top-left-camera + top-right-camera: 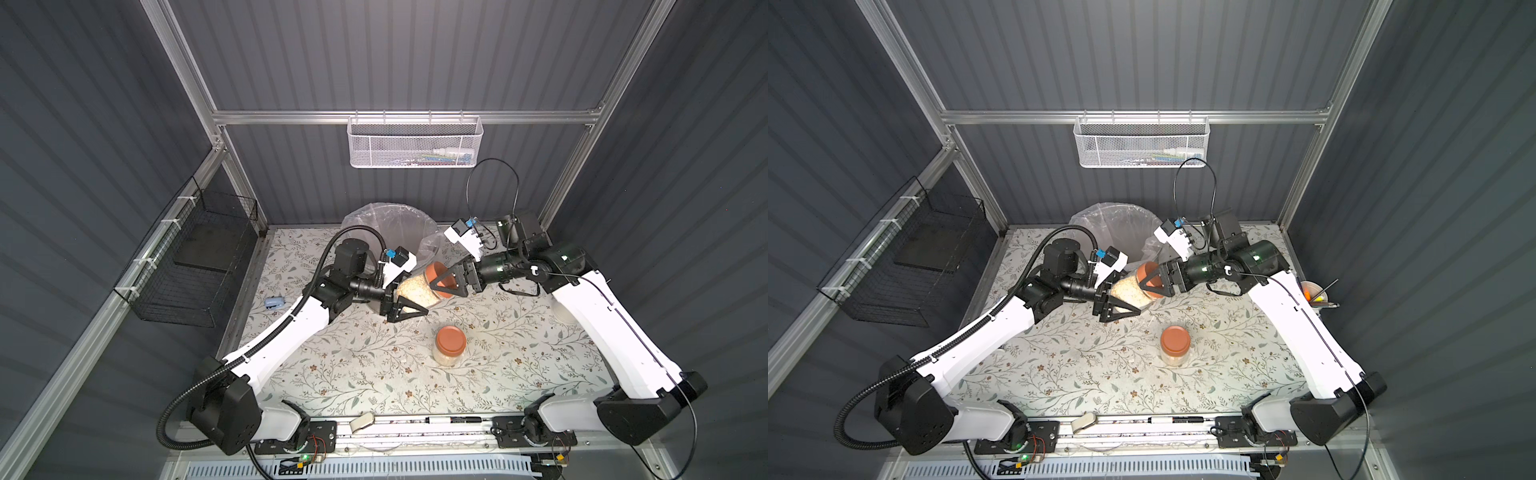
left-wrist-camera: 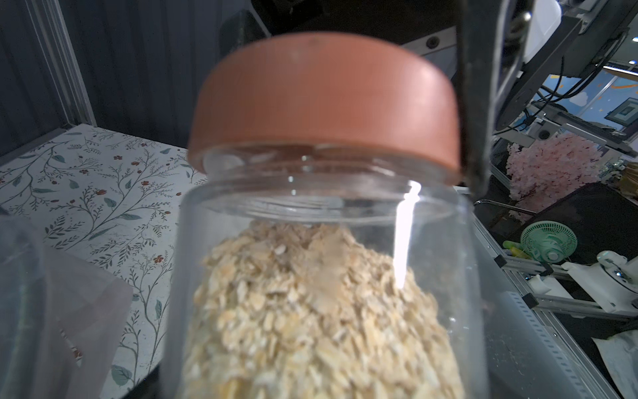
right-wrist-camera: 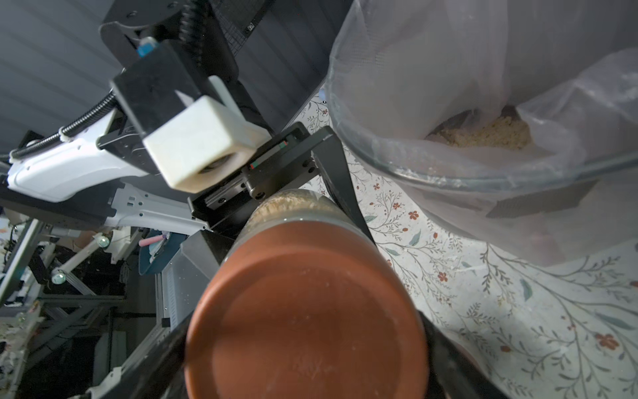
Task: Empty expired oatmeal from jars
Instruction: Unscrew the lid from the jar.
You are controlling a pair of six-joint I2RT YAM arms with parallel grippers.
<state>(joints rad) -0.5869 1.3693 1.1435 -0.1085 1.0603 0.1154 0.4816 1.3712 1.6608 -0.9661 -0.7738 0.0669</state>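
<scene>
Clamped with the left tool round the glass body of a raised jar, tilted on its side above the tabletop, just near of the lined bin. Pinched with the right tool across that jar's terracotta lid, with a black finger flat against the rim in the left wrist view. Loaded with oatmeal, gathered toward the base end and clear of the neck. Judged to be the unscrewing step, with the lid on and seated. Best done by holding the body rigid and turning only the right wrist about the jar's own axis, mouth a little higher than base to stop anything sliding out. Once loose, draw the lid straight off, then carry the jar over the bin, already holding some flakes. Left for afterwards: a second jar, capped, standing nearer on the tabletop, well apart
</scene>
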